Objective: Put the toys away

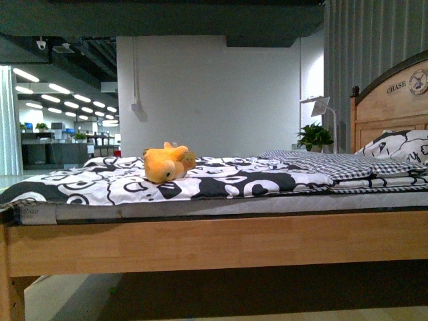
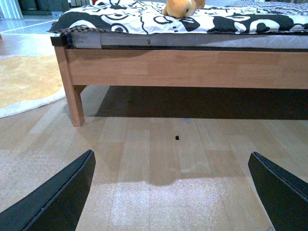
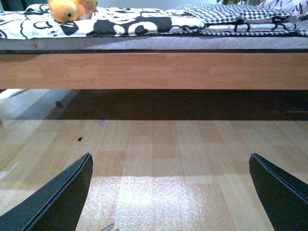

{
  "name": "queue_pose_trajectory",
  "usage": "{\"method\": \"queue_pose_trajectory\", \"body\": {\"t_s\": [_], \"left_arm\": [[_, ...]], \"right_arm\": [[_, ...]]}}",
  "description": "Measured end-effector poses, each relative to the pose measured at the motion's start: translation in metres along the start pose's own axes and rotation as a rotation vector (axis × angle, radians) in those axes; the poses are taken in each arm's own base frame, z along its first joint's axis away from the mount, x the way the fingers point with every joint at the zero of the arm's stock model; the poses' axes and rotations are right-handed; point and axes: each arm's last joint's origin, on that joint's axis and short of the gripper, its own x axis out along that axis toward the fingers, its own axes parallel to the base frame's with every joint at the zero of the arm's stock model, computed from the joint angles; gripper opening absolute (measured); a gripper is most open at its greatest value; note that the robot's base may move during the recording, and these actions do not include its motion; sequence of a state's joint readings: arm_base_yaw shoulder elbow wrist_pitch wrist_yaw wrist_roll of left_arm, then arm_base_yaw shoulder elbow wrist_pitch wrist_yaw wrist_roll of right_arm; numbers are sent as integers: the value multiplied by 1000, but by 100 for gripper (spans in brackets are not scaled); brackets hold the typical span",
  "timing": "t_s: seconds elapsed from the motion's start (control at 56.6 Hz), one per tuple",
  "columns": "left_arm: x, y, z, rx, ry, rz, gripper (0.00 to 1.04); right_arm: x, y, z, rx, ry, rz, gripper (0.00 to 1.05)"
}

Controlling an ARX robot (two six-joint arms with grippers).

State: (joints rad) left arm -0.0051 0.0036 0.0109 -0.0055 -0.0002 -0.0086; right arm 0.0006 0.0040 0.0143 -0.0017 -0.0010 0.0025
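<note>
An orange-yellow plush toy (image 1: 166,162) lies on the black-and-white patterned bedspread (image 1: 221,179), left of the bed's middle. The same toy (image 2: 182,7) shows in the left wrist view, and the toy (image 3: 71,9) shows again in the right wrist view. My left gripper (image 2: 171,192) hangs open low over the wooden floor, well short of the bed, nothing between its fingers. My right gripper (image 3: 171,192) is open too, over the floor, with nothing in it. Neither arm appears in the front view.
The wooden bed frame (image 1: 214,241) spans the view with a leg (image 2: 72,91) at its left corner. A headboard (image 1: 391,100) and pillow (image 1: 401,144) are at the right. A round pale rug (image 2: 24,82) lies on the floor left of the bed. A potted plant (image 1: 314,137) stands behind.
</note>
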Motion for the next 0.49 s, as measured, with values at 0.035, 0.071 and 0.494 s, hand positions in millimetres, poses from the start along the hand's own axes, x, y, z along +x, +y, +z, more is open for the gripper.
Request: {"method": "queue_pose_trajectory", "body": {"t_s": [0.035,0.071,0.494], "left_arm": [[0,0,0,0,0,0,98],[0,0,0,0,0,0,98],[0,0,0,0,0,0,98]], "right_arm": [[0,0,0,0,0,0,98],[0,0,0,0,0,0,98],[0,0,0,0,0,0,98]]}}
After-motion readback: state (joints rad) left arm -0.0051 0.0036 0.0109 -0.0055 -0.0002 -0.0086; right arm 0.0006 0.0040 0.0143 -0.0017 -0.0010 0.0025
